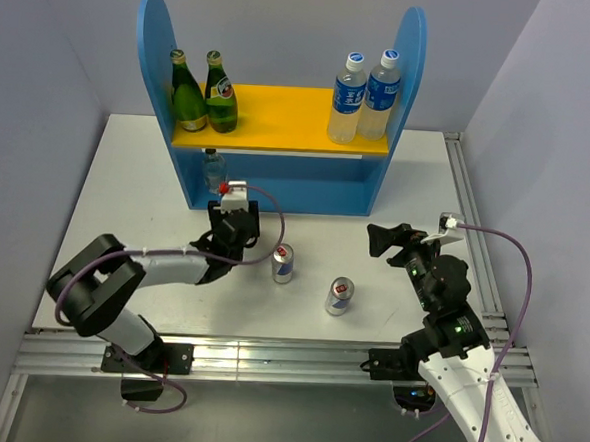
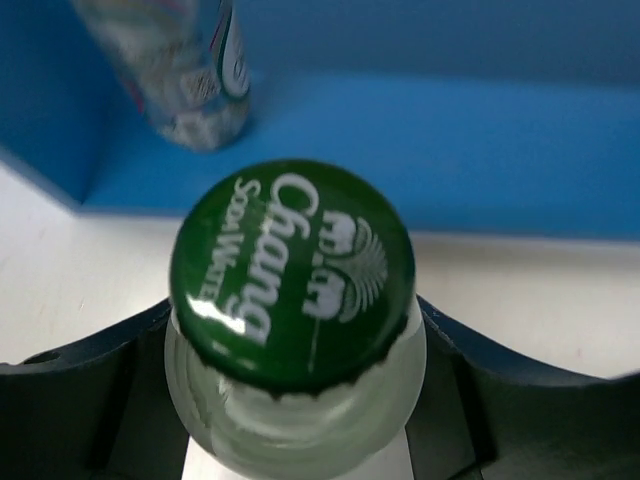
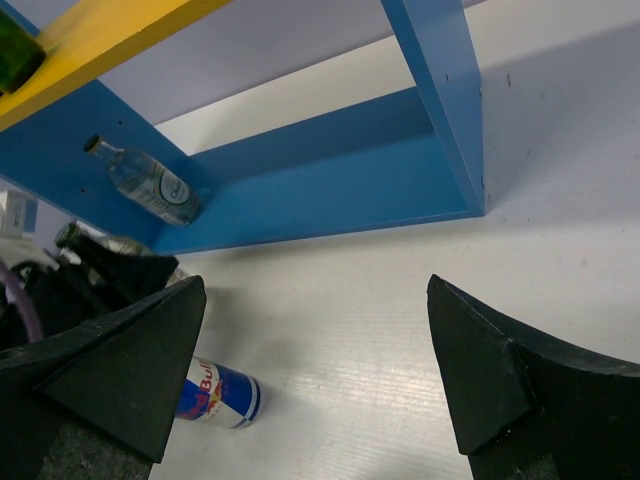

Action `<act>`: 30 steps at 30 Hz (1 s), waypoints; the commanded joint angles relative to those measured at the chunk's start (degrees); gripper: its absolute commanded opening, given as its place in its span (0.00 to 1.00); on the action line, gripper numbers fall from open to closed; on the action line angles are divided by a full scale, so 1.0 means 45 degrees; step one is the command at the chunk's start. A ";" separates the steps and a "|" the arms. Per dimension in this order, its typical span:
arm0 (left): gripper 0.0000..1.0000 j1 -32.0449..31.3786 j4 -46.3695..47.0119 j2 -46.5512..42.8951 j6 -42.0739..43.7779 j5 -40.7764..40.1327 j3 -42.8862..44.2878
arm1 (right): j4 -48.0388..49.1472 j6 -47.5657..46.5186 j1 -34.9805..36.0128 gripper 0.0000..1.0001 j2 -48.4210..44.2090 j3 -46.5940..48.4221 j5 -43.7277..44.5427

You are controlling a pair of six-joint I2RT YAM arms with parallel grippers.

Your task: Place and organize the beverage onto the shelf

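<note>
Bright even light, soft shadows under shelf point(image 1: 154, 62), glare on cap point(image 2: 215, 310), bg bottle point(image 2: 190, 70) blurred, left wrist view.

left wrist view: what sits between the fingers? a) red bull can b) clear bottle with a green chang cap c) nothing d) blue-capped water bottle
B: a clear bottle with a green cap reading Chang sits clamped between the left fingers.
</note>
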 commanded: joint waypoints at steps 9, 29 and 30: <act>0.00 0.1287 0.5355 0.1918 0.2294 0.1747 0.2658 | 0.0577 -0.0032 0.0066 0.98 0.0021 -0.0086 -0.0215; 0.00 0.3357 0.7249 0.5121 0.2432 0.2919 0.4301 | 0.0830 -0.0033 0.0066 0.98 0.0431 -0.0066 -0.0234; 0.00 0.3416 0.7385 0.5181 0.2413 0.2901 0.4300 | 0.0831 -0.0033 0.0066 0.99 0.0450 -0.0066 -0.0234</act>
